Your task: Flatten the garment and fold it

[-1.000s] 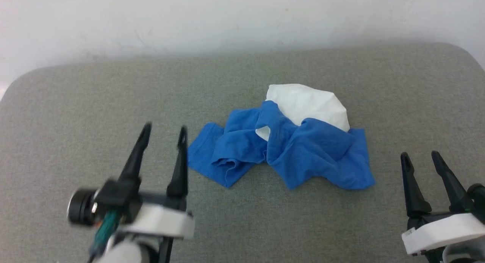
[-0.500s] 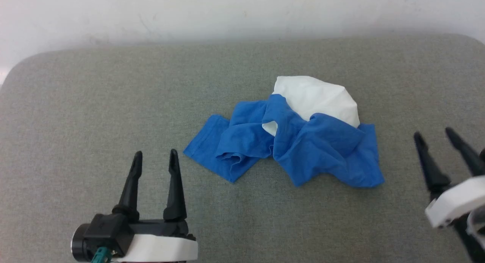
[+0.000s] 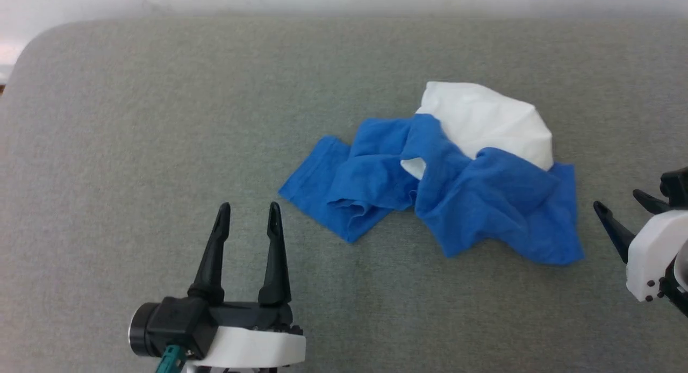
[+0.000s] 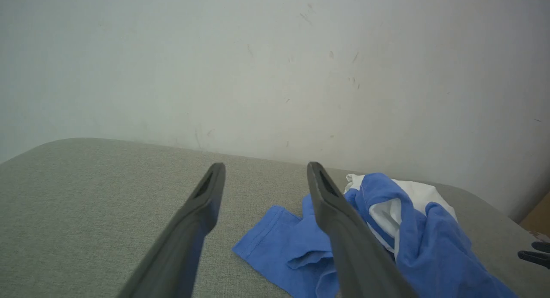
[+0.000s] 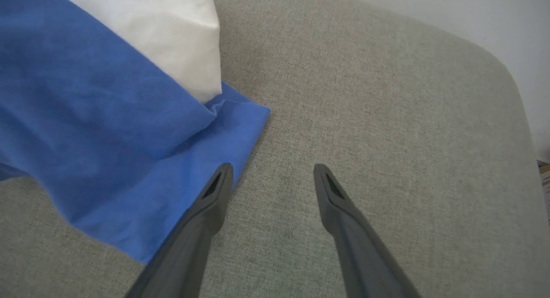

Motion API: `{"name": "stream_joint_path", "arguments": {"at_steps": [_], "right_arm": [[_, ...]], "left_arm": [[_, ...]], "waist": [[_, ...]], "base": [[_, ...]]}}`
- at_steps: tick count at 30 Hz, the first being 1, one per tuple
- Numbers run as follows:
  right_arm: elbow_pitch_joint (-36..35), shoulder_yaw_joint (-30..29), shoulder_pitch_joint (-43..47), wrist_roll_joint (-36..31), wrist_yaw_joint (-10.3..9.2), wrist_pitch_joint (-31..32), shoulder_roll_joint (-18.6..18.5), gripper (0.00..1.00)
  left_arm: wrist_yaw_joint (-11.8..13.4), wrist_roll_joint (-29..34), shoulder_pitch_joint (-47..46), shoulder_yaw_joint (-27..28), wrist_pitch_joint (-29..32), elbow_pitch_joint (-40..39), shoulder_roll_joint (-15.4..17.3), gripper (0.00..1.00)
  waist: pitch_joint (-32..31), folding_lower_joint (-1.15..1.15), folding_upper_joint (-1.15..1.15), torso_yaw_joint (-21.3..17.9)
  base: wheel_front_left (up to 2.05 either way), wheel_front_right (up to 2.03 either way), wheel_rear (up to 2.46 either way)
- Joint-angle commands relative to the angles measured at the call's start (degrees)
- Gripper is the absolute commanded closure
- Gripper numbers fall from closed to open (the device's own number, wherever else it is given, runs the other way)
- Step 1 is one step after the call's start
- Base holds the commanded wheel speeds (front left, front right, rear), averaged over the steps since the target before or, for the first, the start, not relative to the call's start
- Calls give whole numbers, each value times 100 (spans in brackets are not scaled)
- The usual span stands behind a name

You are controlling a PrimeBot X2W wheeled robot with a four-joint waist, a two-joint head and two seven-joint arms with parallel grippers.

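While the left gripper hangs at seven o'clock, fingers spread and empty, the right gripper sits at four o'clock, likewise parted, close beside the garment. It lies crumpled on the grey pad, blue folds nearer, white panel toward one o'clock.

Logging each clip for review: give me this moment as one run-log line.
garment: crumpled heap on grey surface, unheld | left pincer: open, empty, short of garment | right pincer: open, empty, by garment's right edge
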Motion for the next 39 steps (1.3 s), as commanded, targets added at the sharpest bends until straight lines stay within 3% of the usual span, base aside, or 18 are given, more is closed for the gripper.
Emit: {"name": "stream_joint_path", "arguments": {"at_steps": [1,9,10,12,21,27,33,39], "right_arm": [[167,61,-154,42,-12,-30,-30,0],[1081,464,-367,131,-12,-350,1,0],[1180,505,-376,143,-12,-373,21,51],[1373,542,-390,135,-12,-418,38,100],[1374,588,-643,102,-12,-826,-116,100],[918,331,-1028,-15,-12,-842,-495,100],[542,-641,-1124,-369,-12,-726,-1137,100],[709,-2041,-157,-860,-12,-563,-1449,100]], "left_arm": [[-59,88,-95,31,-27,37,-74,0],[-317,265,-81,83,-27,193,-380,0],[-343,281,-65,91,-27,219,-405,0],[-391,312,-47,108,-27,265,-463,0],[-572,356,5,388,-27,403,-637,0],[-739,297,153,672,-27,460,-672,0],[-849,276,371,936,-27,407,-677,0],[-916,351,455,986,-27,362,-712,0]], "waist": [[240,-1,0,263],[377,-1,0,590],[382,-1,0,601],[396,-1,0,622],[117,-1,0,384],[-332,-1,0,93],[-501,-1,0,-106],[-347,-1,0,-80]], "base": [[0,0,0],[0,0,0],[0,0,0],[0,0,0],[0,0,0],[0,0,0],[0,0,0],[0,0,0]]}}
